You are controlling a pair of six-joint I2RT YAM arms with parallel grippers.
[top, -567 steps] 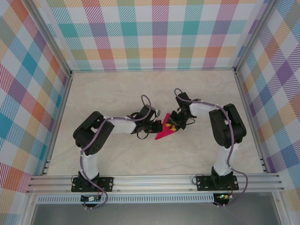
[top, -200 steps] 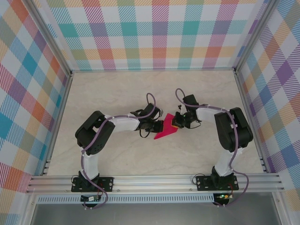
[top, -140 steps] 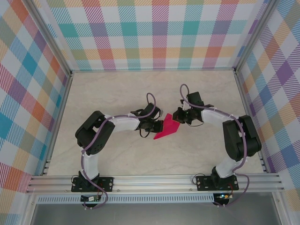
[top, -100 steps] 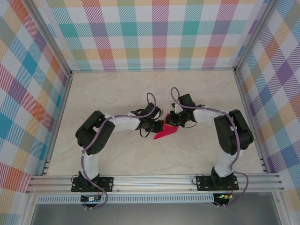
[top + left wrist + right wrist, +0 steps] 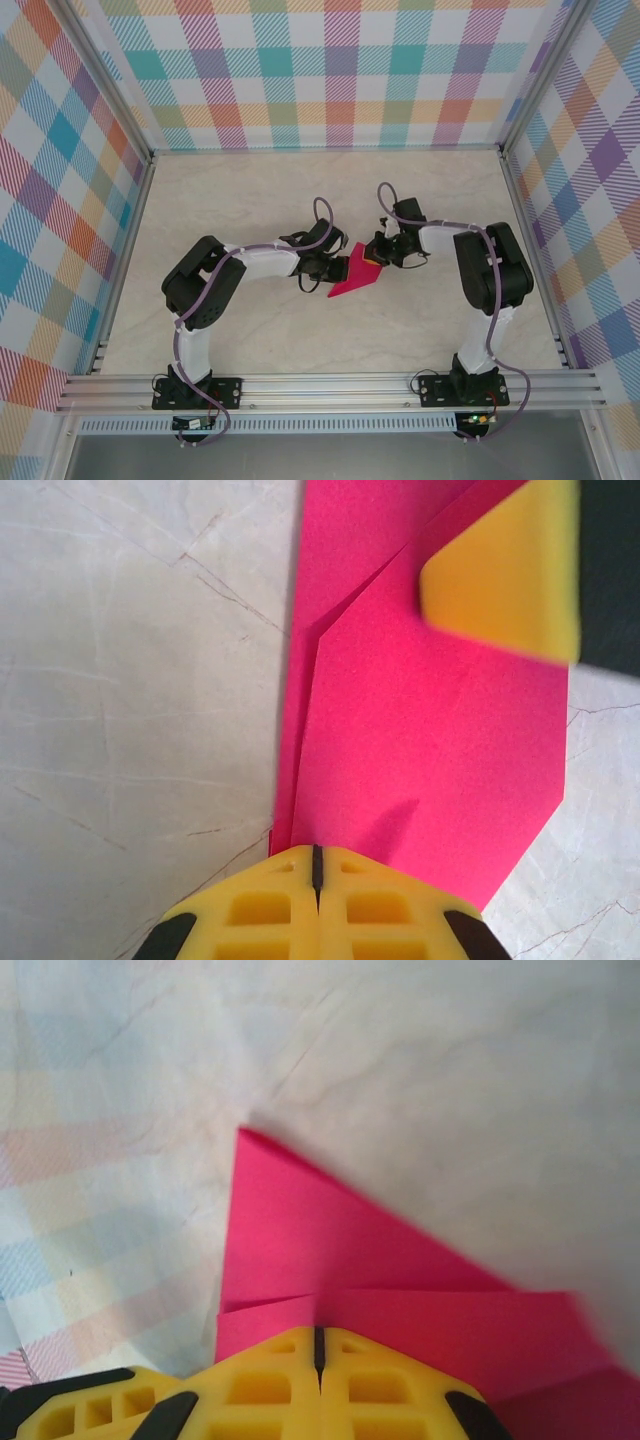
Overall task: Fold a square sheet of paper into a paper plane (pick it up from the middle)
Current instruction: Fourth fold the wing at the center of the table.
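Paper plane (image 5: 354, 280), half folded, sits pinned under the clenched left gripper (image 5: 315, 852) while, at its opposite end, the clenched right gripper (image 5: 318, 1335) sweeps over it; either one dragging sideways could skew or tear it.

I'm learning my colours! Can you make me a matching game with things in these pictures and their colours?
Things:
1. folded paper sheet
2. left gripper fingers
3. table top
4. walls

Colours:
A. pale marble
B. yellow
C. checks of many colours
D. magenta pink

Pairs: 1-D, 2-B, 3-A, 4-C
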